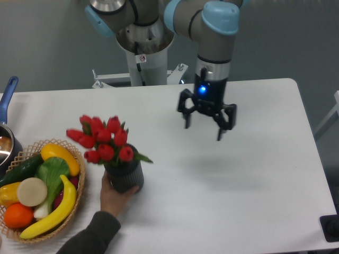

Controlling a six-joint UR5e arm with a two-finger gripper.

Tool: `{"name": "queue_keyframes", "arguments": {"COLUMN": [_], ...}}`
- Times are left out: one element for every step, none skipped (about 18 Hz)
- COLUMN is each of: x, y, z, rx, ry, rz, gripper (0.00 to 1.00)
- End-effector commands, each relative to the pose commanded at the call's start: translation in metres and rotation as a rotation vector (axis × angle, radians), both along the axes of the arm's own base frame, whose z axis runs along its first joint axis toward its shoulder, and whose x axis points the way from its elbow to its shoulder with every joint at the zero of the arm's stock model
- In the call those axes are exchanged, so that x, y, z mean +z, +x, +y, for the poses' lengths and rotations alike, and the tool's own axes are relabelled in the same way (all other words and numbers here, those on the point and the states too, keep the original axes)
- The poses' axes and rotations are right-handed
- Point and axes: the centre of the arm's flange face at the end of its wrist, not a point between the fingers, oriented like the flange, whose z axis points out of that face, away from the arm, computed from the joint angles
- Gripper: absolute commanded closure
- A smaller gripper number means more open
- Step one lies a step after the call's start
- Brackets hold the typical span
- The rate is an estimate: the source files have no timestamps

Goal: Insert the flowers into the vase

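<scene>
The flowers [103, 139], a bunch of red tulip buds with green leaves, stand upright in the vase [126, 177], a small dark ribbed cylinder left of the table's middle. A person's hand [113, 194] grips the vase from the front. My gripper [203, 132] hangs open and empty above the table, well to the right of the flowers and farther back, with its fingers pointing down.
A wicker basket [74, 210] of yellow, green and orange fruit and vegetables sits at the left front, close to the vase. A metal pot with a blue handle [7, 94] is at the left edge. The arm's base [143, 53] stands behind the table.
</scene>
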Motion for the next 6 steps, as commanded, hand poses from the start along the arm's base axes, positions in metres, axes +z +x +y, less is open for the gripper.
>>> {"name": "queue_keyframes", "arguments": {"x": [-0.003,-0.009,-0.012,-0.014,-0.017,-0.018], "y": [-0.002,-0.006,-0.009,-0.011,-0.015,-0.019], "z": [-0.001,-0.005,-0.008,-0.009,-0.010,-0.014], "rx": [0.002,0.014,0.021,0.027,0.032,0.044], "ry": [-0.019,-0.044,-0.062,-0.076,-0.091,-0.105], "rz": [0.004,0.003,0.003,0.004,0.006,0.009], "gripper": [0.00,0.00,0.00,0.00,0.00,0.00]}}
